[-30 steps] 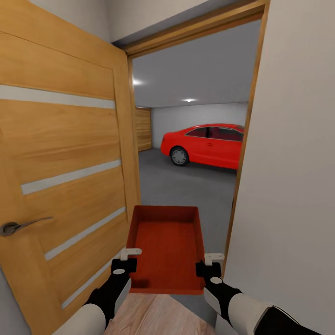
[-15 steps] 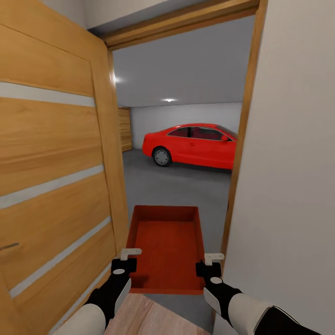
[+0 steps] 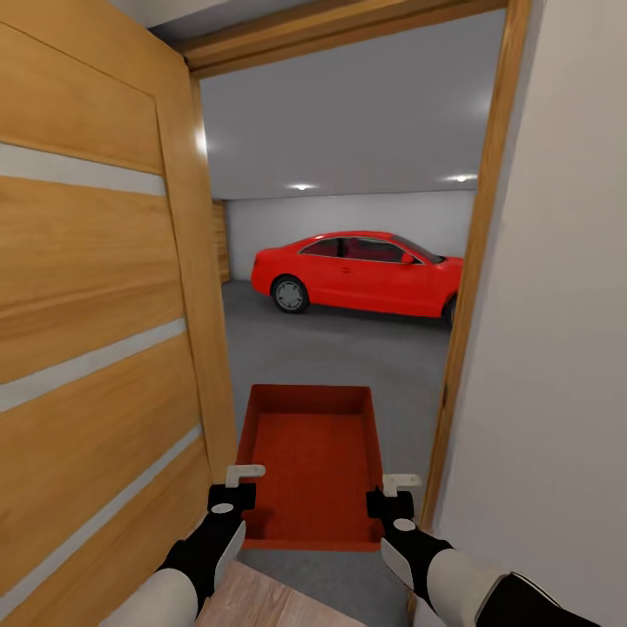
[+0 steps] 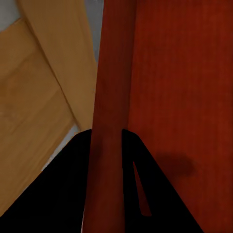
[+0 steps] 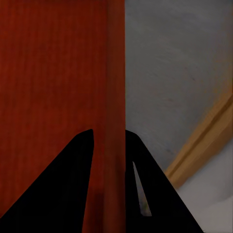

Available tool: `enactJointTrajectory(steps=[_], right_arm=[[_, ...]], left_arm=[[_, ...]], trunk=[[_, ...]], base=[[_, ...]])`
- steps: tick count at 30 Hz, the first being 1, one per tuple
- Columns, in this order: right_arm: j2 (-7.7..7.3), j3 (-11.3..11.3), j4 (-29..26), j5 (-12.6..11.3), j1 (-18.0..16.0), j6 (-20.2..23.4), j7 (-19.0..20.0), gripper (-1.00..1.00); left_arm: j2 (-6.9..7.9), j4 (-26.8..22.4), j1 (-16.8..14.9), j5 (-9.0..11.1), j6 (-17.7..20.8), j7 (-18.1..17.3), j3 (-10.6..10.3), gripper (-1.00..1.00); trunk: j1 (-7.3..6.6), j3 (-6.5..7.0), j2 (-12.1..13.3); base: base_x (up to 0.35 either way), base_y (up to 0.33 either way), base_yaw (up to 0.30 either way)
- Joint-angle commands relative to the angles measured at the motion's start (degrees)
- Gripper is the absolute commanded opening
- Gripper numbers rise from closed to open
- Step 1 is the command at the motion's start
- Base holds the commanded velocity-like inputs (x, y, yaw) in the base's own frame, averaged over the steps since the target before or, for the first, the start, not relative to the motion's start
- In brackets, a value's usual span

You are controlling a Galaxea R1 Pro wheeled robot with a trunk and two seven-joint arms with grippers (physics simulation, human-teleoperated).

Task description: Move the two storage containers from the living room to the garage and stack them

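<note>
Doorway squeeze: container held out front at threshold, left gripper and right gripper jaws each clamped on side wall. Stay centred between door and frame, keep level, then onto garage floor.

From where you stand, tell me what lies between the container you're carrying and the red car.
In the head view, bare dark grey concrete floor separates the storage container from the red car. Nothing stands on that stretch.
</note>
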Motion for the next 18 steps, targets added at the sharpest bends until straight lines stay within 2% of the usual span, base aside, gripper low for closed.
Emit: enactJointTrajectory(steps=[1,7,18], right_arm=[[0.03,-1.16,-0.31,1.31,-0.04,0.21,0.17,-1.00],[0.04,-1.16,-0.31,1.31,-0.04,0.21,0.17,-1.00],[0.04,-1.16,-0.31,1.31,-0.04,0.21,0.17,-1.00]], left_arm=[[-0.04,-0.10,-0.04,-0.45,0.50,0.31,4.18,-1.00],[-0.04,-0.10,-0.04,-0.45,0.50,0.31,4.18,-1.00],[-0.04,-0.10,-0.04,-0.45,0.50,0.31,4.17,-1.00]], trunk=[[0.04,-0.10,-0.08],[0.04,-0.10,-0.08],[0.04,-0.10,-0.08]], base=[[0.226,0.239,-0.002],[0.226,0.239,-0.046],[0.226,0.239,-0.229]])
